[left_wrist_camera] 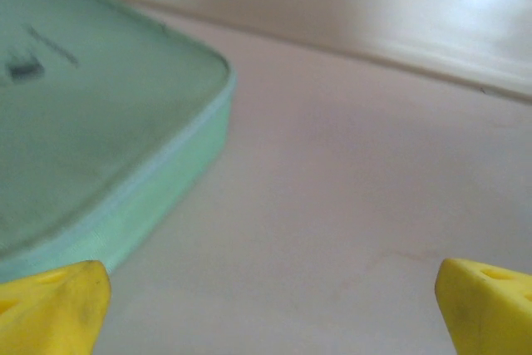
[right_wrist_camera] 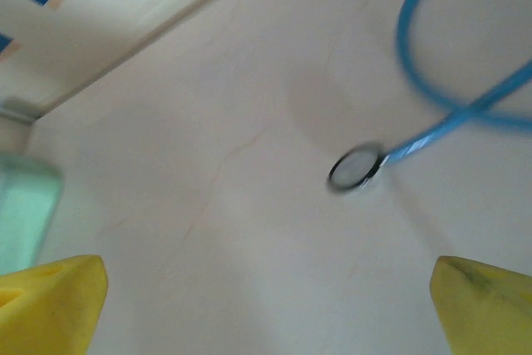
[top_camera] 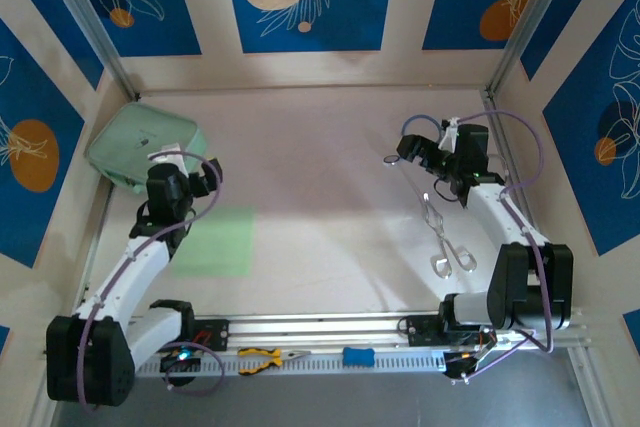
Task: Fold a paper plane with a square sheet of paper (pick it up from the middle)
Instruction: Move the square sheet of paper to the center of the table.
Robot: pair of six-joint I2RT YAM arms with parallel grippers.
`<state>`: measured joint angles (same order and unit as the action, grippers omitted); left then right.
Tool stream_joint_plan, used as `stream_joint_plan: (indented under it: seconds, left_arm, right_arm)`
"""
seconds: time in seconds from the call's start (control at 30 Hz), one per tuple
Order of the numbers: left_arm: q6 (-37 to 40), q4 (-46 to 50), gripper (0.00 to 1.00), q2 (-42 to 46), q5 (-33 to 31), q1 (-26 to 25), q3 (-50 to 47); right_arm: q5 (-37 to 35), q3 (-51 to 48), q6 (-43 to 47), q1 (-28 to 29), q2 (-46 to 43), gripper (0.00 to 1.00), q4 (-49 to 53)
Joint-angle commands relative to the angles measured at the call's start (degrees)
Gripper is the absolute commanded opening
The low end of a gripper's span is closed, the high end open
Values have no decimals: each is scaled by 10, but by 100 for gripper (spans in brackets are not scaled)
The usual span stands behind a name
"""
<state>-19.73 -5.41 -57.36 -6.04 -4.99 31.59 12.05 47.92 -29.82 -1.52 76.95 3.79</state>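
The square sheet of paper lies flat and light green on the table, left of centre. Part of its left side is hidden by my left arm. My left gripper hovers just behind the sheet's far edge, open, with nothing between its yellow fingertips. In the left wrist view the left gripper looks over the mint-green pouch and bare table. My right gripper is far off at the back right, also open and empty. In its own view the right gripper has its fingertips spread wide. The paper plane is out of view.
A thick mint-green pouch sits in the back left corner. A small round disc on a blue tube lies by the right gripper. Metal tongs lie beside the right arm. Yellow pliers rest on the front rail.
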Motion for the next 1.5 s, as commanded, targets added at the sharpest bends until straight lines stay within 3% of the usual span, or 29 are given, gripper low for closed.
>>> stream_joint_plan:
  seconds: [0.0, 0.17, 0.43, 1.0, 1.17, 1.47]
  left_arm:
    - [-98, 114, 100, -4, 112, 5, -3]
    - [-150, 181, 100, -34, 170, 5, -13]
    - [-170, 227, 99, -41, 152, 4, -42]
    - [-190, 177, 99, -128, 213, -23, -72]
    - [-247, 127, 98, -129, 213, -74, -104]
    - [-351, 39, 97, -192, 138, -245, -69]
  right_arm:
    - [130, -8, -76, 21, 13, 99, 55]
    - [107, -24, -80, 96, 5, 99, 79]
    - [47, -71, -123, 184, -18, 99, 40]
    - [-3, -112, -187, 214, -45, 99, 6]
    - [-98, -136, -245, 220, -70, 98, 35]
    - [-77, -165, -258, 221, -104, 99, 37]
